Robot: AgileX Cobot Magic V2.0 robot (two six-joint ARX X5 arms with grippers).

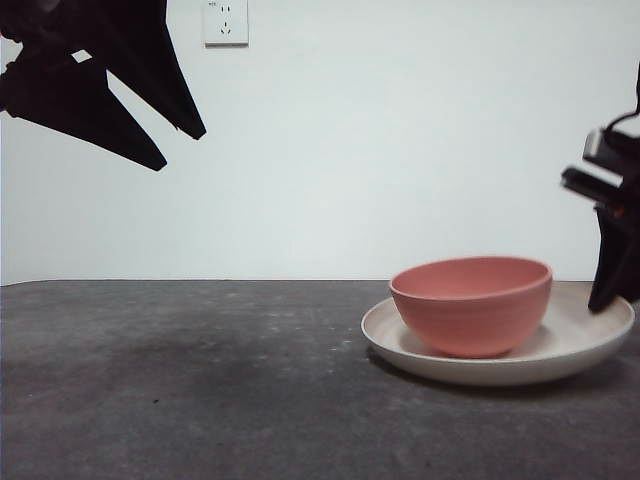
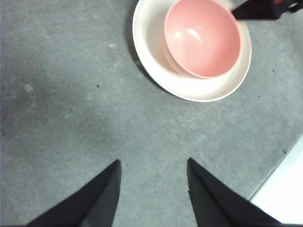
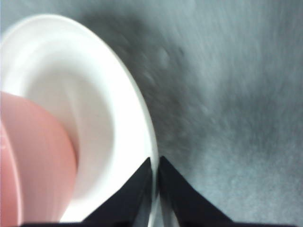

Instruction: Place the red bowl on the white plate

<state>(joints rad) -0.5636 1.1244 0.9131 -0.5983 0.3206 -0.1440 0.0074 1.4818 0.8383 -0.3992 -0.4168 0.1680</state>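
Observation:
The red bowl (image 1: 470, 305) stands upright on the white plate (image 1: 590, 345), a little off the plate's centre. Both also show in the left wrist view, bowl (image 2: 201, 38) on plate (image 2: 151, 42). My right gripper (image 3: 155, 160) is shut on the plate's (image 3: 94, 104) rim on the side away from the bowl (image 3: 33, 161). It shows in the front view (image 1: 605, 300) at the right edge. The right wrist view is blurred. My left gripper (image 2: 154, 161) is open and empty, high above bare table, seen in the front view (image 1: 185, 150) at the upper left.
The grey table (image 1: 180, 380) stretches left of the plate. A white wall with a socket (image 1: 225, 22) stands behind. The table's edge (image 2: 284, 189) shows in the left wrist view near the left gripper.

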